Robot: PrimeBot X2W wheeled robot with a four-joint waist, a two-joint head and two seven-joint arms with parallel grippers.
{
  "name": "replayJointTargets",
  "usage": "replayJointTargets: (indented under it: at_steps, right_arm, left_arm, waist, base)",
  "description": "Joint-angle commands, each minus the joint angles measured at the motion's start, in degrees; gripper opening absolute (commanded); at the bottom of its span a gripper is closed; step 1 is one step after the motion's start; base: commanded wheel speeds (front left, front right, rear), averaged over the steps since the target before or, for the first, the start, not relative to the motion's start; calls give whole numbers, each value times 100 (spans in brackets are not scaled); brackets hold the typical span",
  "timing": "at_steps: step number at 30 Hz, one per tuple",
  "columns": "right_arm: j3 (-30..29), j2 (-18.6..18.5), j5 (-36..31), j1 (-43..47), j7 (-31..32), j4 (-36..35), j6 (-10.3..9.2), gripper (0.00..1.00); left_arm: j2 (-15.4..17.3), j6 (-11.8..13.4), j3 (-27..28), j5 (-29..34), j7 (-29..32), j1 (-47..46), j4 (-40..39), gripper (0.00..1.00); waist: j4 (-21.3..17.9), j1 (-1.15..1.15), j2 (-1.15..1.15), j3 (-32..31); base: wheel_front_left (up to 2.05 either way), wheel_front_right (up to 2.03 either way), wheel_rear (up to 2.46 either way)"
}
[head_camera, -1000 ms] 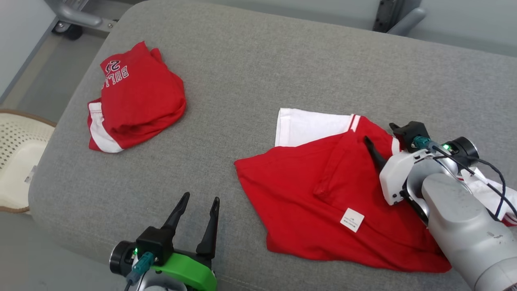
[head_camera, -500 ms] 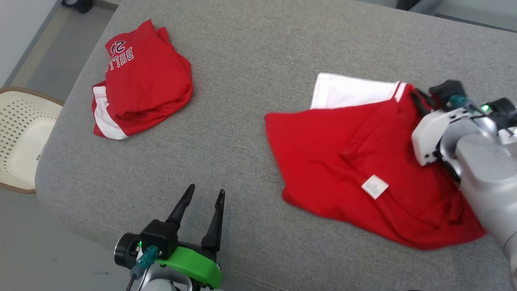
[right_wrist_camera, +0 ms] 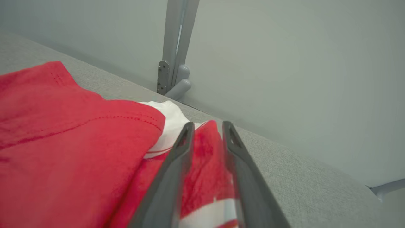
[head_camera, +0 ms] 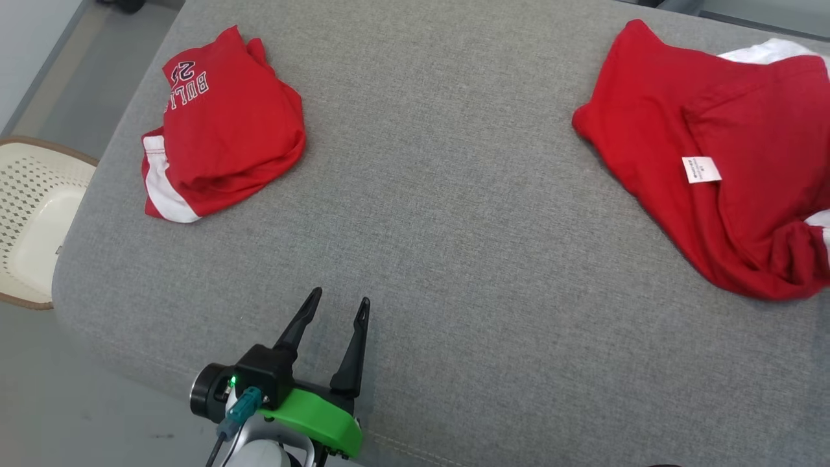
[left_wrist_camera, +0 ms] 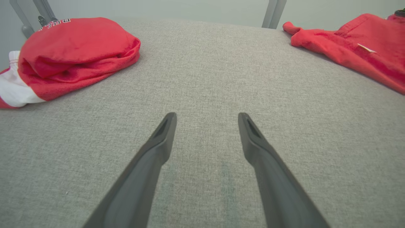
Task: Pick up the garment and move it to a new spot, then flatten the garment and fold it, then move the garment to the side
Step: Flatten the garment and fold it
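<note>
The garment, red with white trim and a small white label, lies rumpled at the far right of the grey padded surface; it also shows in the left wrist view. In the right wrist view my right gripper has its fingers close together with a fold of the red garment between them, near the surface's back edge. My left gripper stands open above bare grey fabric at the near edge, well apart from both garments, fingers spread.
A second red garment, folded, with white lettering, lies at the back left. A cream perforated basket sits on the floor beyond the left edge. A grey metal post rises behind the surface.
My right gripper closed on the garment and carried it to the far right, and the right arm left the head view. The head camera shifted. My left gripper stayed open in place.
</note>
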Motion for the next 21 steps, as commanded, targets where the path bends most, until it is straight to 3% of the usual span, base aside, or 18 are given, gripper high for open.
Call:
replayJointTargets:
  at_steps: [1,10,16,21]
  right_arm:
    - [-228,67,-102,147,-24,-59,-10,100]
    - [-1302,1110,-481,1513,-21,-1959,-10,100]
    - [-1252,1707,-343,2703,-21,-3203,-10,100]
    - [-1299,2059,-133,3478,-21,-3812,-10,100]
  left_arm:
    - [5,27,11,30,-5,-83,21,100]
    - [8,3,204,176,-5,30,90,100]
    - [9,-49,355,273,-5,204,139,100]
    - [10,-101,423,352,-5,322,200,100]
  waist:
    - [-89,0,0,-32]
    - [-673,0,0,-440]
    - [-1160,0,0,-816]
    - [-1524,0,0,-1049]
  base:
    - [0,0,0]
    - [0,0,0]
    - [0,0,0]
    - [0,0,0]
